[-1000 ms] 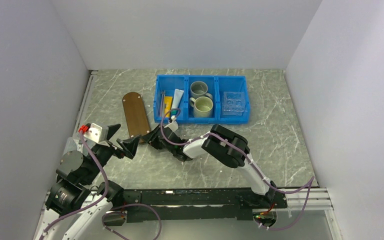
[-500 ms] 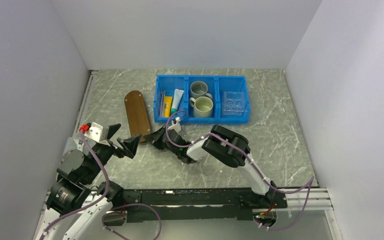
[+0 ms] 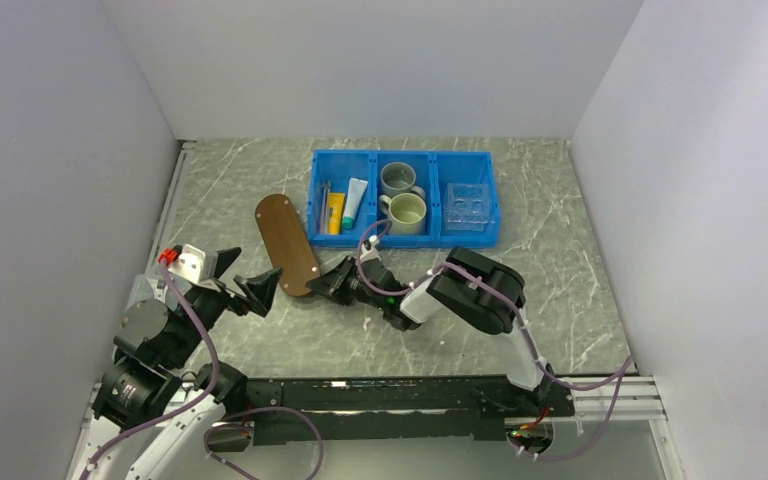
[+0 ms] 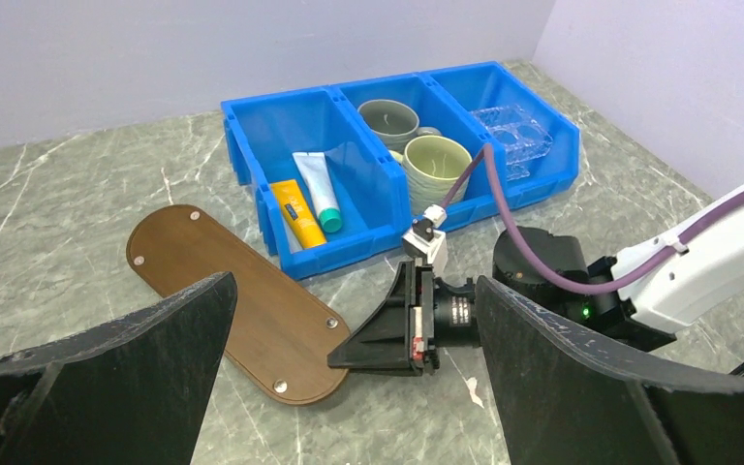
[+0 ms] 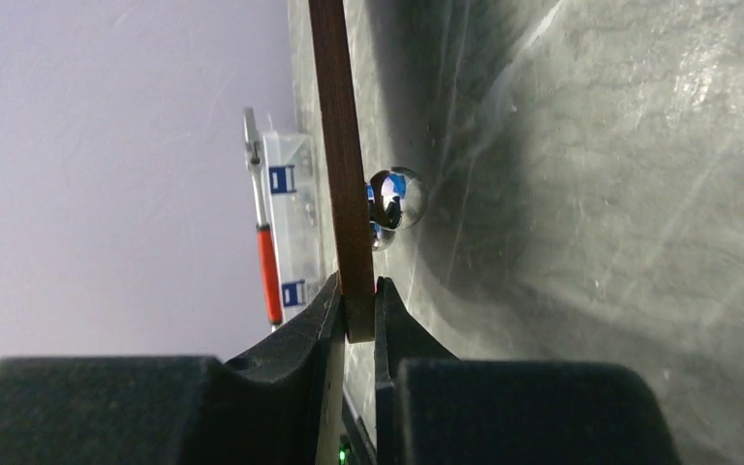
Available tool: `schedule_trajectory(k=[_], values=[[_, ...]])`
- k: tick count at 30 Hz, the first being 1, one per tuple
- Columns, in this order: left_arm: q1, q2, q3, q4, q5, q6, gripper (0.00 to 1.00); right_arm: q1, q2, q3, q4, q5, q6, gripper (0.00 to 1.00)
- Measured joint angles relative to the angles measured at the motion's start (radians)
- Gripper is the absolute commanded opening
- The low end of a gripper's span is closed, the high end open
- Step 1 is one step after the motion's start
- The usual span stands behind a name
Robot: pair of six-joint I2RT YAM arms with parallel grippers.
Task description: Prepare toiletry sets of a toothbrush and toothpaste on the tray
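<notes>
Right wrist view: the tray (image 5: 341,145), lying slantwise just left of the blue bin (image 3: 405,241), is pinched at its near end by the closed right gripper (image 5: 356,325). The left gripper (image 3: 245,278) is held wide open, with nothing in it. No set is prepared yet (tubes (image 3: 335,212) and toothbrushes (image 3: 324,205) lie in the bin's left compartment). The grey marbled table (image 3: 560,270) is enclosed by pale walls (image 3: 360,60).

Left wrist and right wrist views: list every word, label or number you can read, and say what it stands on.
No text can be read in any view.
Yellow tube: a dark printed mark, too small to read.
White tube: any print is too blurred to read.
Pale block in the right wrist view: two blue stickers, blurred and unreadable.
</notes>
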Motion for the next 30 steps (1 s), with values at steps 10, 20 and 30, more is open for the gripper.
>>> schedule_trajectory(k=[10, 20, 30], values=[[0.003, 0.0, 0.0, 0.0, 0.0, 0.0, 0.99, -0.083, -0.139, -0.134, -0.036, -0.29, -0.087, 0.0], [0.003, 0.013, 0.0, 0.0, 0.001, 0.0, 0.99, -0.146, -0.278, -0.271, -0.121, -0.595, -0.215, 0.0], [0.003, 0.057, 0.0, 0.008, 0.079, -0.009, 0.99, -0.286, -0.476, -0.325, -0.458, -0.831, -0.49, 0.0]])
